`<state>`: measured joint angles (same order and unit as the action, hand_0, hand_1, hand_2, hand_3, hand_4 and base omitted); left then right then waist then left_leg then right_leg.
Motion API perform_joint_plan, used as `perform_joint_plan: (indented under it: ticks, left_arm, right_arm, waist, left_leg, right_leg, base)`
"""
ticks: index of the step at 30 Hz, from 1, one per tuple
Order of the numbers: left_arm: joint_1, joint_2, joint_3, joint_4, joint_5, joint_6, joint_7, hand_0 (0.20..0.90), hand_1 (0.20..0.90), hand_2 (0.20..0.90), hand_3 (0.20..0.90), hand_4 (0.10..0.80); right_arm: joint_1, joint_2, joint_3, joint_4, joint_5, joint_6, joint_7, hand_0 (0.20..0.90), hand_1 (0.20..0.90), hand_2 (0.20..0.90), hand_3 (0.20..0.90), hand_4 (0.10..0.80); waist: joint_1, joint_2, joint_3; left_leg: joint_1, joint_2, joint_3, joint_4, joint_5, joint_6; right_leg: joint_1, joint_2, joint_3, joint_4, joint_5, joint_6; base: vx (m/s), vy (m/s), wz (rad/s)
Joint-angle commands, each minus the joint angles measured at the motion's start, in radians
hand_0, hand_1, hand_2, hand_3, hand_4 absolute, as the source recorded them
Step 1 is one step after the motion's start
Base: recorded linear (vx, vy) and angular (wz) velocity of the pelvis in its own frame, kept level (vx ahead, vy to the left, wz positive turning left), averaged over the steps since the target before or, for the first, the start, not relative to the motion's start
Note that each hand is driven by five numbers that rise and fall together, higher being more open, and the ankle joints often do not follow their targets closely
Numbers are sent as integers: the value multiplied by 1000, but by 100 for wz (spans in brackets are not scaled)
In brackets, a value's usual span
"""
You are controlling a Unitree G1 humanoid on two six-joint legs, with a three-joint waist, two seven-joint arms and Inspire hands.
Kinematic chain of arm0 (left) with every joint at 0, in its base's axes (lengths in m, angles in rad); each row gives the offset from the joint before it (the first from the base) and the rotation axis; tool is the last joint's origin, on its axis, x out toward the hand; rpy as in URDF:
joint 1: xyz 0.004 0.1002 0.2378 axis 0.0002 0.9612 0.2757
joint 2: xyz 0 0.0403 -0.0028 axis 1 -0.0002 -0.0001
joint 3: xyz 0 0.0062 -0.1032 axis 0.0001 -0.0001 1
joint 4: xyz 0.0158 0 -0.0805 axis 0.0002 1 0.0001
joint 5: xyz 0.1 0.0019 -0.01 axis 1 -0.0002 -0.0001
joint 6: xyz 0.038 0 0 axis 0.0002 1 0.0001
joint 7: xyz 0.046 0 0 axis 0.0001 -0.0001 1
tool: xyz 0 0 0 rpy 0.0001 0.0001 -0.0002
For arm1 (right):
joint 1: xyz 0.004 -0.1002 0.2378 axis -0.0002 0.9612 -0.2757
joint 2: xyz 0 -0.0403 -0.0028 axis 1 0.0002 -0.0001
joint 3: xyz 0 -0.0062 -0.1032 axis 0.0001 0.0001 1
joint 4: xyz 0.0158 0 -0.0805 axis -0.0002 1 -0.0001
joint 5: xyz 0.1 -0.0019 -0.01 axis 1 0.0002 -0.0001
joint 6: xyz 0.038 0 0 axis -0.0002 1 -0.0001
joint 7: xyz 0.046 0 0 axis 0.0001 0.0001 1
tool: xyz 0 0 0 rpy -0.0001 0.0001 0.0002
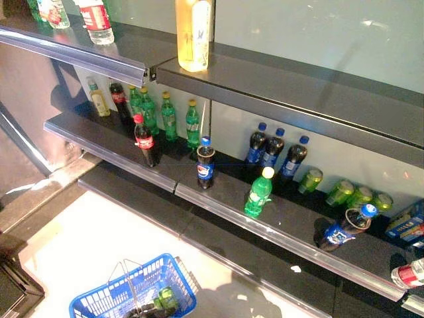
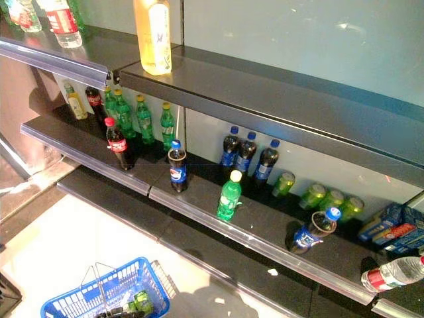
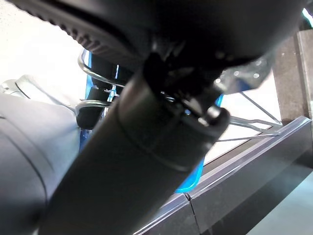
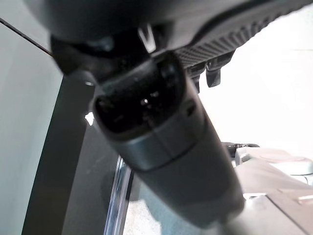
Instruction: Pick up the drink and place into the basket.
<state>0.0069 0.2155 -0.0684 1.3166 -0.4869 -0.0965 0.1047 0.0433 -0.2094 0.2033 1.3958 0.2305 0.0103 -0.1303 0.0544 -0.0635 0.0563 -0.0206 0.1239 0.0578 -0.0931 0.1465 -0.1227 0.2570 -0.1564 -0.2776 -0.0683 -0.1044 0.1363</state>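
The middle shelf carries five dark cola bottles with blue caps [image 1: 205,164], two with red caps [image 1: 145,140] and five green plastic bottles [image 1: 258,192]. Four green cans [image 1: 340,192] lie there, and one blue wire basket [image 1: 109,299] sits below.

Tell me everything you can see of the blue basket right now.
The blue basket is plastic-looking latticework with thin metal wire handles standing over it. It sits on the pale floor below the shelves, partly cut off by the view's lower edge. A green drink lies inside it beside something dark. The left wrist view shows the left hand close against its handles.

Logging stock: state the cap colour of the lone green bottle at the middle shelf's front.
Yellow cap on the green bottle; clearest in the left eye view.
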Motion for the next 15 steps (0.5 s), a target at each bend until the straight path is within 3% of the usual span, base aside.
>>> perform_joint_plan:
  ticks: [1, 4, 15]
  left_arm:
    - [-36, -36, -68, -5, 22, -42, -18, 300, 300, 300, 200, 100]
    - [-35, -34, -73, -13, 29, -43, -25, 300, 300, 300, 200, 100]
    - [-29, -12, -92, -56, 65, -23, -31, 300, 300, 300, 200, 100]
  right_arm:
    - [-43, -13, 19, 20, -72, -19, -38, 900, 900, 900, 900, 800]
    - [-48, -15, 38, 4, -112, -42, -59, 900, 900, 900, 900, 800]
    - [-80, -41, 116, -194, -142, -253, -55, 900, 900, 900, 900, 800]
  waist:
    - [58, 71, 27]
    - [61, 70, 29]
    - [78, 52, 36]
  left_leg:
    - [56, 53, 3, 6, -90, -13]
    - [55, 52, 1, 6, -90, -12]
    - [53, 48, -14, 6, -90, -10]
  right_leg:
    - [-112, -47, -27, 45, 98, 7]
    - [-111, -47, -27, 46, 98, 7]
    - [-111, -47, -30, 48, 102, 12]
  base:
    - [0, 0, 0]
    - [1, -1, 1]
    - [2, -23, 5]
